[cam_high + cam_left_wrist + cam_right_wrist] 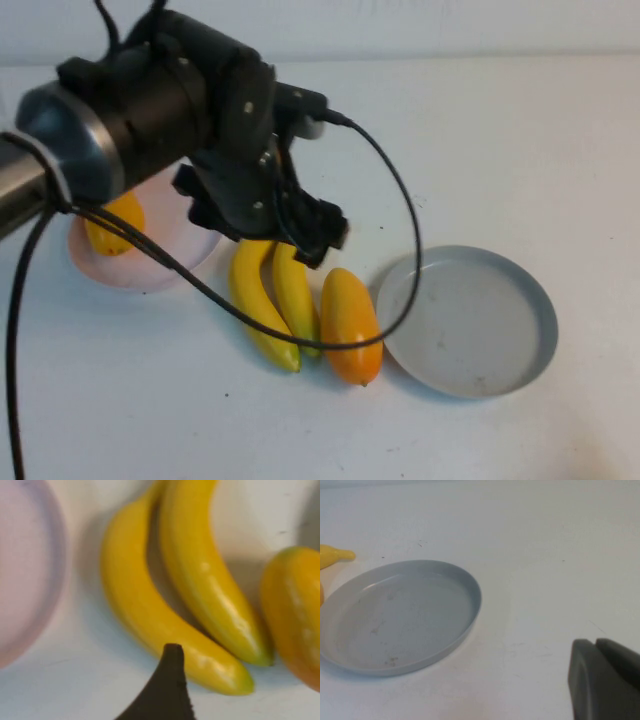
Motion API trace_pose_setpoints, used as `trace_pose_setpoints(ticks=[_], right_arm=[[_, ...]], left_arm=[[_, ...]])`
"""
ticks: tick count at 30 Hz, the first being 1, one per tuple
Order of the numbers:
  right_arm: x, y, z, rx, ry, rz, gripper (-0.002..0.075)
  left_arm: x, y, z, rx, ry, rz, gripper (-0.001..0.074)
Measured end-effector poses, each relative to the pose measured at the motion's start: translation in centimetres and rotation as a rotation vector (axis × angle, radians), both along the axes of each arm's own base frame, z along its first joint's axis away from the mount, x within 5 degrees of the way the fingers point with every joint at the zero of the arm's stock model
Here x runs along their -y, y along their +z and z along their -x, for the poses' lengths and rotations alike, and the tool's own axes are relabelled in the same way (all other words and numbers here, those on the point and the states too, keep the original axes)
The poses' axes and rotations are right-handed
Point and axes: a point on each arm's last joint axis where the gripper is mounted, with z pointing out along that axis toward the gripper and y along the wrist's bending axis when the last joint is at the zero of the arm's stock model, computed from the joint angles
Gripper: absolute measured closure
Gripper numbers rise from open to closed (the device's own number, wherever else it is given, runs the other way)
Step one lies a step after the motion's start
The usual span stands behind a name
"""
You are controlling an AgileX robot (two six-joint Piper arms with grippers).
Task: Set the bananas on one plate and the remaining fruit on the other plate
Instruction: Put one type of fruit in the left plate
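Left gripper (300,235) hovers over the bananas (270,295), jaws hidden. The right gripper (605,680) shows only in its wrist view, jaws together, near the grey plate (470,587).

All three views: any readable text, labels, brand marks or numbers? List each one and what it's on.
None readable in any view.
Bananas: plain skin, no sticker.
Mango on the table and mango on the pink plate: no label.
Pink plate and grey plate: only small scuff marks, no print.
Left gripper, above the stem ends of the bananas: black housing, no legible marking.
Right gripper, out of the high view, near the grey plate: no marking.
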Motion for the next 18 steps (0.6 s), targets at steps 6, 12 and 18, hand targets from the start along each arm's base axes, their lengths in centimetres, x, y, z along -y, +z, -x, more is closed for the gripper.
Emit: trace_pose_setpoints(ticks=[6, 12, 18], right_arm=[[0.0, 0.0, 0.0, 0.000, 0.000, 0.000, 0.0743], [0.0, 0.0, 0.0, 0.000, 0.000, 0.000, 0.0743], [0.0, 0.0, 0.0, 0.000, 0.000, 0.000, 0.0743]], left_arm=[[4.4, -1.4, 2.2, -0.038, -0.054, 0.047, 0.0086], [5.1, -3.9, 1.5, -0.093, -0.002, 0.023, 0.0086], [5.8, -5.7, 1.1, -0.124, 0.008, 0.031, 0.0086]])
